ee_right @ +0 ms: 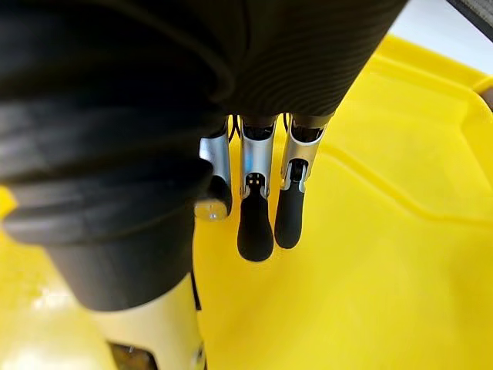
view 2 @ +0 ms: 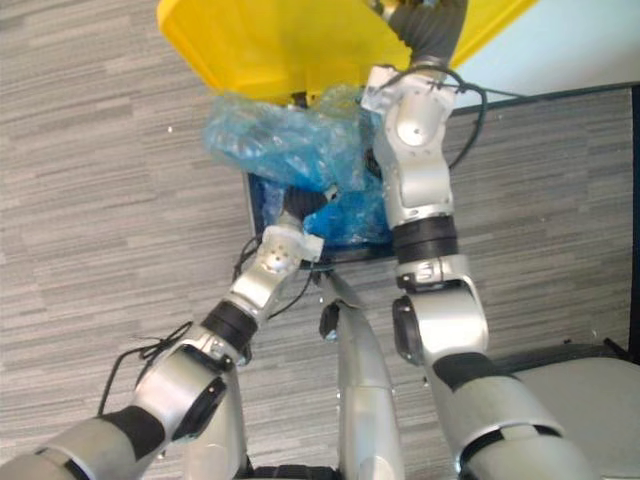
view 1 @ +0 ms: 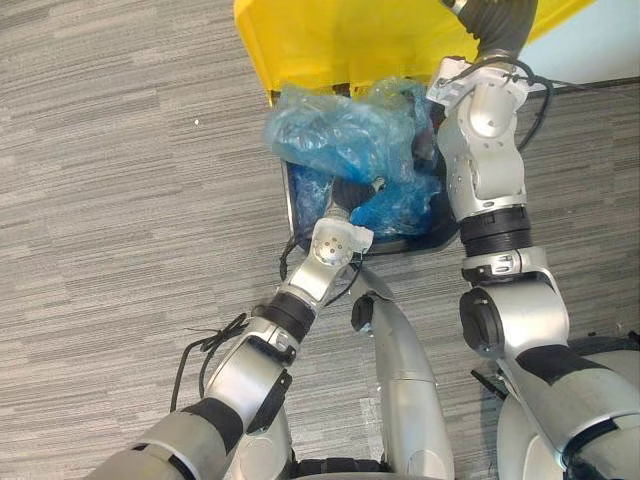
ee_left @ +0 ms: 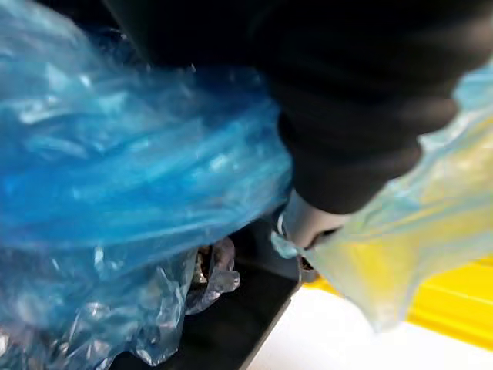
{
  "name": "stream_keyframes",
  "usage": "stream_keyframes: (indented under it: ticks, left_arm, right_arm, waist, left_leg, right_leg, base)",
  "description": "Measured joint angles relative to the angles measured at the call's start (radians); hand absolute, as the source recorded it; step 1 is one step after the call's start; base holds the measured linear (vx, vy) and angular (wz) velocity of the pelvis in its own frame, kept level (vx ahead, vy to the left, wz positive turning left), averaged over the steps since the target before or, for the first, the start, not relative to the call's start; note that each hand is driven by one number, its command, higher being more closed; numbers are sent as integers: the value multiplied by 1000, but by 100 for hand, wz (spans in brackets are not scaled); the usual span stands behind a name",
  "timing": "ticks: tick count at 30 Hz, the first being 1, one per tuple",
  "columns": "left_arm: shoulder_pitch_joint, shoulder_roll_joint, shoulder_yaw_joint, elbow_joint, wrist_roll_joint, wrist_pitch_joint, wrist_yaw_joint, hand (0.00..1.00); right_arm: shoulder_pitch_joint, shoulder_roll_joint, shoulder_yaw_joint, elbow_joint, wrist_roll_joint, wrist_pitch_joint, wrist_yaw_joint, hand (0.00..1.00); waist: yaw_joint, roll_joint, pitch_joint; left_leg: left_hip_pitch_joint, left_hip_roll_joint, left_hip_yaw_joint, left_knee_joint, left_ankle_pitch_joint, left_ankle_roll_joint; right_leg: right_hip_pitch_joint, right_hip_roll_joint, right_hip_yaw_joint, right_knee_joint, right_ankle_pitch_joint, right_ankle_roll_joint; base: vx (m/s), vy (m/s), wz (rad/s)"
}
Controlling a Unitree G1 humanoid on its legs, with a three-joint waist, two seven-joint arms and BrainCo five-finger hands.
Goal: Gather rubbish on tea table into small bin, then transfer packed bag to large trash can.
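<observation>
Blue bag (view 1: 335,135) (crumpled) in black bin (view 1: 435,238)

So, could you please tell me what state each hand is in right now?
Left hand: cannot be told; it is deep in the blue bag.
Right hand: open, holding nothing, by the yellow bin.

Likely an office or similar indoor room, grey striped carpet (view 1: 120,150) on the left, right and near sides of the black bin, large yellow trash can (view 1: 330,40) just beyond it, pale wall (view 1: 610,45) with dark skirting (view 1: 600,84) to its right
</observation>
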Motion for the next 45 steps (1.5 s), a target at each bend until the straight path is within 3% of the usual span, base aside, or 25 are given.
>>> stream_keyframes:
  ticks: [11,17,26,29,30,31,32,33,34,35,36,38,39,40,41,42,43,44,45]
  left_arm:
    - [9,11,-1,-5,20,0,-1,0]
    - [168,43,-4,-115,54,-1,1,0]
    - [471,80,22,-181,68,-2,-6,0]
    - [605,82,87,-181,68,-2,-19,0]
    - [663,88,106,-179,67,-2,-27,0]
    - [703,87,141,-174,66,0,-30,0]
    - [715,84,157,-172,66,0,-31,0]
    - [755,81,198,-168,66,2,-38,0]
    - [807,79,219,-167,66,3,-46,0]
    - [829,78,228,-167,66,3,-48,0]
    - [885,77,268,-154,66,7,-52,0]
    - [892,72,317,-77,66,16,-50,0]
    - [901,73,342,-8,68,31,-53,0]
    - [912,71,366,31,68,46,-51,0]
    - [919,69,375,49,69,49,-51,0]
    - [919,48,409,98,70,58,-52,0]
    - [921,36,426,120,70,63,-53,0]
    - [922,25,471,132,69,57,-57,0]
    - [914,31,489,141,69,56,-55,0]
  right_arm:
    - [34,16,19,3,-16,5,15,0]
    - [216,72,29,-4,-89,7,20,0]
    - [570,137,30,-40,-178,22,72,0]
    - [724,186,38,-40,-226,30,103,0]
    - [801,207,42,-40,-247,30,113,0]
    - [868,229,41,-38,-248,30,127,0]
    - [890,234,42,-35,-248,31,131,0]
    - [964,249,42,-29,-255,34,138,0]
    - [1036,254,42,-15,-273,33,145,0]
    - [1057,256,41,-3,-283,32,147,0]
    - [1121,264,26,37,-298,30,154,0]
    - [1171,268,-16,89,-326,28,165,0]
    - [1216,277,-62,137,-333,31,163,0]
    - [1259,280,-92,203,-350,33,162,0]
    - [1278,279,-102,242,-354,36,162,0]
    - [1283,273,-143,283,-343,41,162,0]
    - [1281,263,-158,300,-345,42,159,0]
    - [1271,269,-192,326,-344,41,152,0]
    - [1266,279,-206,346,-345,43,148,0]
  waist:
    - [-2,-5,-3]
    - [23,-33,-29]
    - [57,-46,-50]
    - [63,-48,-69]
    - [62,-58,-90]
    - [60,-58,-99]
    - [62,-53,-108]
    - [48,-52,-122]
    - [46,-56,-150]
    - [46,-59,-168]
    - [46,-67,-217]
    - [42,-42,-238]
    - [40,-36,-271]
    - [24,-76,-287]
    - [21,-92,-298]
    - [31,-56,-321]
    - [40,-27,-341]
    - [56,-20,-385]
    - [53,-45,-389]
  left_leg:
    - [63,-5,-6,11,-4,7]
    - [155,-21,-17,-3,-6,12]
    - [345,-65,-13,-46,-1,21]
    - [431,-73,6,-49,-8,33]
    - [461,-81,15,-56,-8,33]
    - [494,-69,27,-91,11,48]
    - [500,-55,40,-109,19,52]
    - [538,-51,47,-166,58,52]
    - [580,-47,44,-211,73,46]
    - [585,-44,44,-223,76,44]
    - [584,-48,37,-239,76,43]
    - [586,-31,28,-276,101,64]
    - [593,-1,50,-354,170,27]
    - [625,-40,51,-397,205,-8]
    - [636,-58,50,-405,210,-12]
    - [631,-33,51,-420,217,-11]
    - [628,-8,59,-464,239,21]
    - [642,-14,133,-574,328,87]
    - [662,-43,173,-612,364,40]
  right_leg:
    - [68,-12,-7,15,-7,8]
    - [164,-27,-11,13,-11,11]
    - [299,-76,-1,99,-70,14]
    - [356,-92,14,139,-91,39]
    - [370,-105,24,152,-77,76]
    - [387,-95,55,129,-18,164]
    - [386,-81,73,118,18,173]
    - [318,-108,101,451,12,85]
    - [304,-119,138,730,-4,66]
    - [309,-119,150,787,15,60]
    - [357,-110,161,799,80,67]
    - [354,-83,140,756,138,72]
    - [345,-73,150,801,76,22]
    - [393,-108,212,844,-27,24]
    - [443,-126,229,773,-27,32]
    - [515,-86,192,662,-123,57]
    - [551,-41,174,545,-143,54]
    - [631,-12,188,317,-234,42]
    - [672,-28,194,212,-300,46]
  base:
    - [3,-3,3]
    - [-47,-3,11]
    - [-16,-8,10]
    - [-15,28,-4]
    - [-59,31,-17]
    - [-59,31,-25]
    - [-137,-28,-20]
    - [-77,-81,-1]
    - [-78,-105,6]
    - [17,-104,-1]
    - [-8,-69,-16]
    - [11,-81,-17]
    - [114,-176,16]
    - [144,-193,28]
    - [158,-186,12]
    - [77,-100,-40]
    - [42,-17,-100]
    - [6,-18,-93]
    - [-1,-42,-77]
